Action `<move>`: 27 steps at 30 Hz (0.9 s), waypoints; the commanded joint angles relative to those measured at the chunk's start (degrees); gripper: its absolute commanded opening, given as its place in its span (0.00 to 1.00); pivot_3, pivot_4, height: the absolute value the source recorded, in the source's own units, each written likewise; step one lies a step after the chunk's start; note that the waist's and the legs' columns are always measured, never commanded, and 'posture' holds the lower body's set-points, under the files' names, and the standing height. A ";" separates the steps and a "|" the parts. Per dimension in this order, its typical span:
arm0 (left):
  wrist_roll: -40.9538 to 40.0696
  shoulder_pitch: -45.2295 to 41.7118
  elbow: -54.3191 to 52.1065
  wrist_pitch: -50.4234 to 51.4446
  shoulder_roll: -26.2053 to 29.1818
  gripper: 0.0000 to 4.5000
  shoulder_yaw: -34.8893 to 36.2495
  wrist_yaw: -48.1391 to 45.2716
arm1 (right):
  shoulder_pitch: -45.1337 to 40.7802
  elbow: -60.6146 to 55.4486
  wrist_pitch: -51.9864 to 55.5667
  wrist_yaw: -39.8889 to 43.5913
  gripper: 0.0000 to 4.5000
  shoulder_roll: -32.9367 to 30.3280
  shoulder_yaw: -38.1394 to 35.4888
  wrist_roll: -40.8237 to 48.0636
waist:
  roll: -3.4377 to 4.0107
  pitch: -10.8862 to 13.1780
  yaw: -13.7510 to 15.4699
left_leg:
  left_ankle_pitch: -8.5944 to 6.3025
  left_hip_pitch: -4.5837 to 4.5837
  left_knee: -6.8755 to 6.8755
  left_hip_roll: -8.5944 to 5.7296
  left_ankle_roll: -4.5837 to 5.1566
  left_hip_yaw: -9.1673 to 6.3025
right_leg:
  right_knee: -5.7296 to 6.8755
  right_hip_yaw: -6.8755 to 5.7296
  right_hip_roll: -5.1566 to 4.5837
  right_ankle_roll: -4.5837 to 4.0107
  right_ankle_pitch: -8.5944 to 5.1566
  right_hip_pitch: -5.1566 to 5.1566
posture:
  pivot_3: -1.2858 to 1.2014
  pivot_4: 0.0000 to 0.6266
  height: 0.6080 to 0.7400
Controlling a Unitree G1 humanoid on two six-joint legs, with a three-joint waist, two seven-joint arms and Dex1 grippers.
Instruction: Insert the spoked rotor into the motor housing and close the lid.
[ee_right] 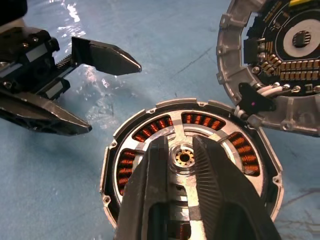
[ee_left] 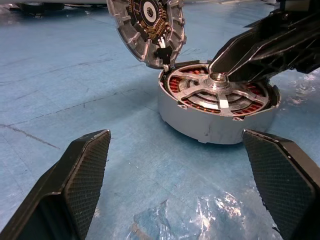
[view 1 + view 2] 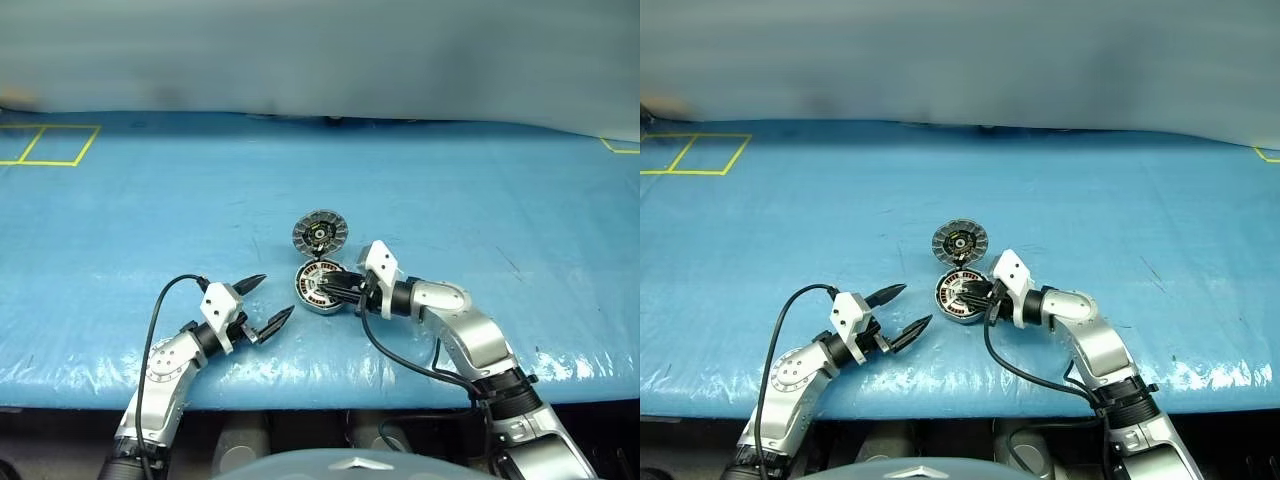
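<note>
The motor housing (image 3: 320, 290) lies on the blue table, and I see copper windings inside its silver wall (image 2: 215, 125). The spoked rotor (image 2: 200, 92) sits flat inside it, silvery spokes up. The lid (image 3: 320, 233) stands open on the housing's far rim, its inner face (image 1: 280, 65) showing. My right gripper (image 1: 180, 142) reaches over the rotor from the right. Its fingers stand close together on either side of the hub. My left gripper (image 3: 272, 298) rests wide open and empty a short way left of the housing.
Yellow tape squares (image 3: 50, 145) mark the table's far left, and a yellow corner (image 3: 620, 148) the far right. The table's front edge (image 3: 320, 395) runs just below both arms. A black cable (image 3: 400, 355) loops under the right forearm. Crinkled blue sheet covers the table.
</note>
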 commanded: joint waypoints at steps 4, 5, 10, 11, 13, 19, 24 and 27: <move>-0.08 0.87 -2.59 -1.58 0.21 1.00 0.72 0.62 | 1.17 3.01 -0.61 -0.44 0.01 -2.10 4.34 -5.66 | -0.05 -0.09 -0.08 | 0.00 0.13 0.00 0.01 0.00 0.00 | 0.02 0.00 0.01 -0.05 -0.03 0.08 | 0.52 0.24 1.00; -0.06 0.93 -2.61 -1.59 0.17 1.00 0.67 0.68 | 1.38 2.92 -0.84 -0.45 0.01 -2.20 4.34 -5.73 | -0.09 -0.13 -0.07 | 0.00 0.17 0.00 0.02 0.00 -0.01 | 0.03 -0.01 0.02 -0.06 -0.04 0.12 | 0.52 0.24 1.00; -0.07 0.90 -2.56 -1.62 0.17 1.00 0.47 0.73 | 1.83 1.94 -4.57 -1.03 0.01 -1.47 2.96 -5.29 | -0.16 -0.19 -0.07 | 0.00 0.26 0.01 0.01 0.00 -0.01 | 0.01 -0.01 0.00 -0.07 -0.04 0.25 | 0.52 0.24 1.00; -0.07 0.87 -2.54 -1.61 0.20 1.00 0.45 0.71 | 1.82 1.79 -4.97 -1.22 0.01 -0.99 2.35 -4.61 | -0.16 -0.19 -0.07 | 0.00 0.26 0.02 0.01 0.00 0.00 | 0.01 -0.01 0.00 -0.07 -0.04 0.25 | 0.52 0.24 1.00; -0.07 0.78 -2.50 -1.60 0.25 1.00 0.44 0.67 | 1.83 0.52 -4.69 -1.31 0.01 0.17 0.23 -1.77 | -0.16 -0.18 -0.08 | 0.00 0.25 0.02 0.02 0.00 -0.01 | 0.01 -0.01 0.02 -0.07 -0.04 0.23 | 0.52 0.24 1.00; -0.07 0.42 -2.07 -1.84 0.37 1.00 0.62 0.48 | 1.17 -3.28 -2.53 -3.11 0.01 0.28 -7.76 4.26 | -0.12 -0.11 -0.01 | 0.00 0.03 0.01 0.00 0.00 0.00 | 0.02 0.00 -0.01 -0.05 -0.03 0.03 | 0.52 0.24 1.00; -0.09 0.53 -1.87 -2.19 0.40 1.00 0.66 0.50 | -1.07 -0.25 -3.01 -7.45 0.01 -4.22 -10.45 -1.08 | -0.12 -0.10 0.05 | 0.00 -0.01 0.00 0.00 0.00 0.01 | -0.01 0.00 -0.01 -0.04 -0.02 0.00 | 0.52 0.24 1.00; 0.04 0.38 -1.52 -2.46 0.33 1.00 0.64 0.63 | -4.78 4.74 -3.10 -12.73 0.01 -5.12 -8.86 -7.12 | -0.11 -0.10 -0.22 | 0.00 0.02 0.00 0.00 0.00 0.05 | 0.01 0.02 0.00 -0.05 -0.02 -0.03 | 0.52 0.24 1.00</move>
